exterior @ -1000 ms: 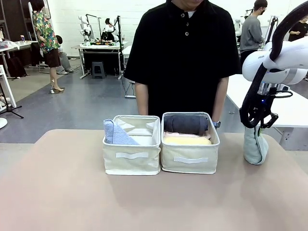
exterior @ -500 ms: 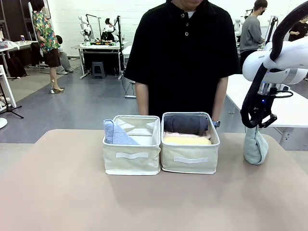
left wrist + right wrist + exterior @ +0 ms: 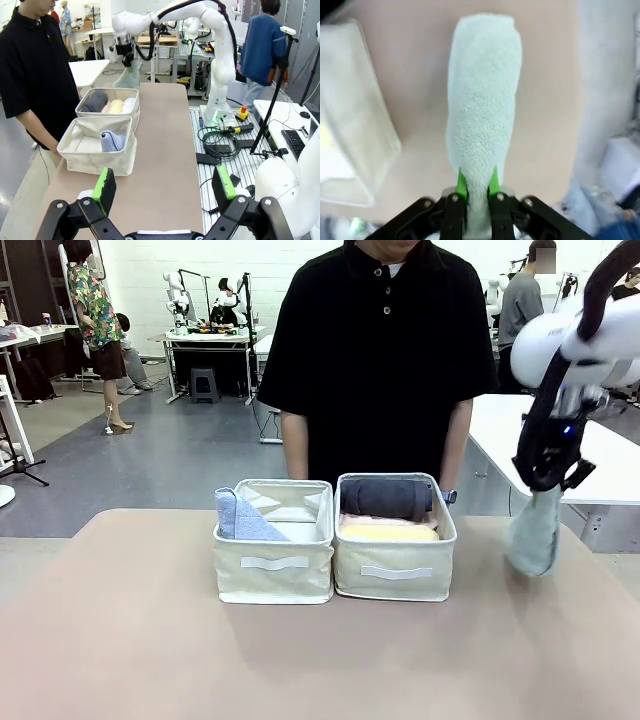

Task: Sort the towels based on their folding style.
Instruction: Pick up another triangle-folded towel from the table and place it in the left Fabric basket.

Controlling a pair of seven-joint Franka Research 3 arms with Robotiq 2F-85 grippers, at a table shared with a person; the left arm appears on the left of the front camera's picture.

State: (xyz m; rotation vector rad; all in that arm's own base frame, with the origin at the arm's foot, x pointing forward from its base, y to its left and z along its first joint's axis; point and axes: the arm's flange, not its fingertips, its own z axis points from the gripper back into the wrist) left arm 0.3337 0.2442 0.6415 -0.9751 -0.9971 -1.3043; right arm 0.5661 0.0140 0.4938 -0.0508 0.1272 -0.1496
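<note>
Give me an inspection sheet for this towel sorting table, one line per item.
Surface: tan table carrying left bin and right bin, side by side.
Job's things: blue towel, folded, in left bin; grey roll, yellow roll and white roll in right bin; teal towel hanging to the right of right bin.
Clutter: nothing seen.
Grippers: right gripper shut on teal towel; left gripper open, holding nothing.
Cables: black cables lying loose beside the table.
Surroundings: person in a black shirt behind the bins; work tables farther off.
</note>
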